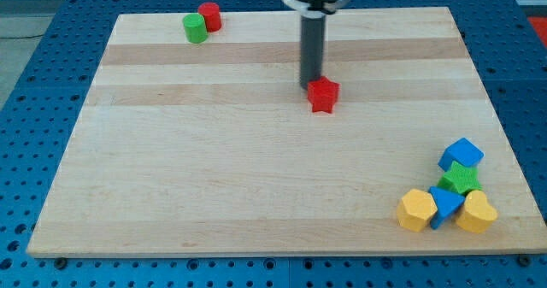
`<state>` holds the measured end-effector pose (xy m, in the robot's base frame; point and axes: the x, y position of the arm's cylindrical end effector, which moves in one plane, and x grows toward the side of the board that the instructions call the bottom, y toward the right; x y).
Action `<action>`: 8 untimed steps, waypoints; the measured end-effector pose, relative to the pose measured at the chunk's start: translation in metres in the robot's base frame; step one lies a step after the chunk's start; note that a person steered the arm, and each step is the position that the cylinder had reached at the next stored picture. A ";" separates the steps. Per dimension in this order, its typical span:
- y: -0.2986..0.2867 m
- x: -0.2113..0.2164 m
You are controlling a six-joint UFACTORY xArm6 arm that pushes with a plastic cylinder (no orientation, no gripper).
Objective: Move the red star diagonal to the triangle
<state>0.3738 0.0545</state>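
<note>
On the wooden table (214, 177), your end effector has no jaws to open: my tip (311, 84) touches the red star (323, 95) from the view's top-left, and the blue triangle (444, 208) lies far toward bottom-right.

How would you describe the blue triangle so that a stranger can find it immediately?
Go to the wooden board and its corner at the view's bottom right, where five blocks cluster. The blue triangle lies in the lowest row, wedged between two yellow blocks; the blue cube sits higher.
</note>
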 end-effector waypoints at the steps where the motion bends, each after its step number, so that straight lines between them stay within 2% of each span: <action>1: 0.039 0.018; 3: 0.072 0.066; 5: 0.080 -0.024; 6: 0.044 -0.042; 7: -0.010 -0.042; 8: -0.029 -0.035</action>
<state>0.3391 0.0257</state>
